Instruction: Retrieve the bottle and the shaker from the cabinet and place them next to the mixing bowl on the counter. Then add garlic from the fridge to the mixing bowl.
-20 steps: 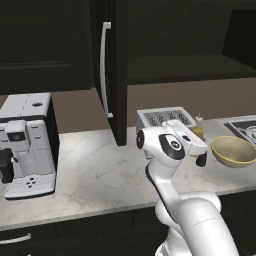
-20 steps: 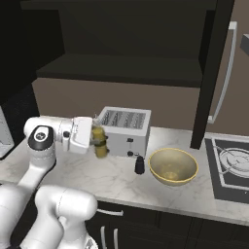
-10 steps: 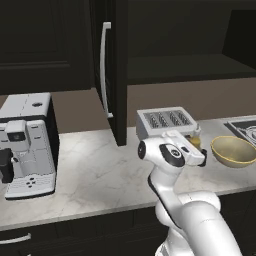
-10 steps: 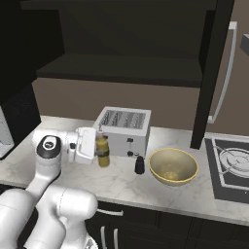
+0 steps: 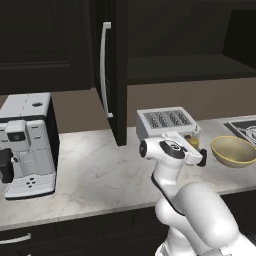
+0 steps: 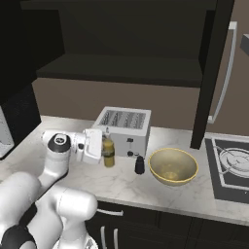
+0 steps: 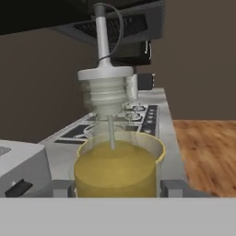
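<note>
My gripper [image 6: 103, 148] is shut on the amber-yellow bottle [image 6: 108, 154], which stands upright with its base at or just above the white marble counter [image 6: 121, 187], in front of the toaster. In the hand view the bottle [image 7: 115, 173] sits between both fingertips [image 7: 60, 188], its pale cap on top. The black shaker [image 6: 139, 165] stands on the counter between the bottle and the tan-rimmed mixing bowl [image 6: 172, 165]. From the left base camera, the gripper [image 5: 196, 152] is left of the bowl [image 5: 234, 151]. The dark cabinet [image 6: 214, 73] hangs open above. Fridge and garlic are out of view.
A silver toaster [image 6: 124, 125] stands right behind the bottle. A coffee machine [image 5: 27, 145] sits at the counter's left end. The open cabinet door [image 5: 112, 70] with its silver handle reaches down near the counter. A stovetop [image 6: 233, 165] lies right of the bowl.
The arm has come down and a little toward the bowl with the bottle in its grip, from slightly higher to counter level. Shaker and bowl have not moved.
</note>
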Tool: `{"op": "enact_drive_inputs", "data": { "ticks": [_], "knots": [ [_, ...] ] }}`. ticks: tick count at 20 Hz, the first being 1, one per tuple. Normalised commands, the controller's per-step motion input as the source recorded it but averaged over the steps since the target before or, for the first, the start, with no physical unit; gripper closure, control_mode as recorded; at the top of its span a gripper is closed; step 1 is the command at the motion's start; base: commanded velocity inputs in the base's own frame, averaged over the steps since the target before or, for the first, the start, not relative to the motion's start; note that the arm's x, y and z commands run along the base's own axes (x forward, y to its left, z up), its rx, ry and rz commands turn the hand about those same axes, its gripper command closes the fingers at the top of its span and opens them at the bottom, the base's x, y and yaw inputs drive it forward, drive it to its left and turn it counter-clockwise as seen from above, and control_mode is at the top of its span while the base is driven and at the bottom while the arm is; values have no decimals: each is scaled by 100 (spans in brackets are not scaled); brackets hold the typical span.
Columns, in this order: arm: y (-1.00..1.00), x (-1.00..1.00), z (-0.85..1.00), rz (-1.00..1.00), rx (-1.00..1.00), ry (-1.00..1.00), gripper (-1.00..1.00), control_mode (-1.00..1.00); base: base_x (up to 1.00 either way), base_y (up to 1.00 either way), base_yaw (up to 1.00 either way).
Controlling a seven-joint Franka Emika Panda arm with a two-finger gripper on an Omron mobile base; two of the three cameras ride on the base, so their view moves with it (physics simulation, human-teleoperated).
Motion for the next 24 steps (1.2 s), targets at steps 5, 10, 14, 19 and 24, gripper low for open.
{"op": "enact_drive_inputs", "data": {
  "ticks": [5,10,14,19,24],
  "knots": [
    [-17,34,-48,0,0,-1,100,-100,0,0,0],
    [-14,35,-46,0,0,-4,100,-100,0,0,0],
    [-14,29,-40,0,0,-3,100,-100,0,0,0],
    [-11,12,-28,0,0,0,100,-100,0,0,0],
    [-1,2,-17,0,0,0,100,-100,0,0,0]
  ]
}}
